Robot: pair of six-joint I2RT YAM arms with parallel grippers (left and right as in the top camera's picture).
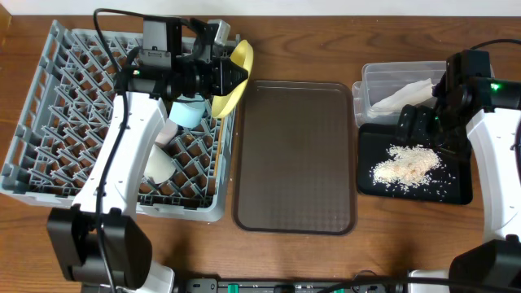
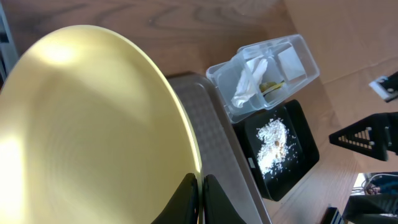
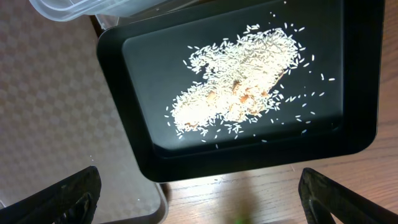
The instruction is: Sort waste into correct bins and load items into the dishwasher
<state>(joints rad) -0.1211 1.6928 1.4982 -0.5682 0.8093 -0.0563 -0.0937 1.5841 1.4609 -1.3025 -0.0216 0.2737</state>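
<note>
My left gripper (image 2: 200,200) is shut on the rim of the round yellow plate (image 2: 87,124). It holds the plate on edge over the right side of the grey dish rack (image 1: 49,122), as the overhead view (image 1: 238,72) shows. A light blue bowl (image 1: 189,112) and a small white cup (image 1: 159,165) sit in the rack. The clear tub (image 1: 383,80) holds the white napkin (image 2: 249,84) and the green-yellow wrapper (image 2: 272,87). The black tray (image 1: 460,175) holds the rice scraps (image 3: 239,93). My right gripper (image 3: 199,199) is open and empty, above the black tray.
The large brown serving tray (image 1: 295,155) lies between the rack and the two bins, and its corner shows in the right wrist view (image 3: 56,112). The wooden table (image 1: 391,244) runs along the front. The left arm's body hangs over the rack's middle.
</note>
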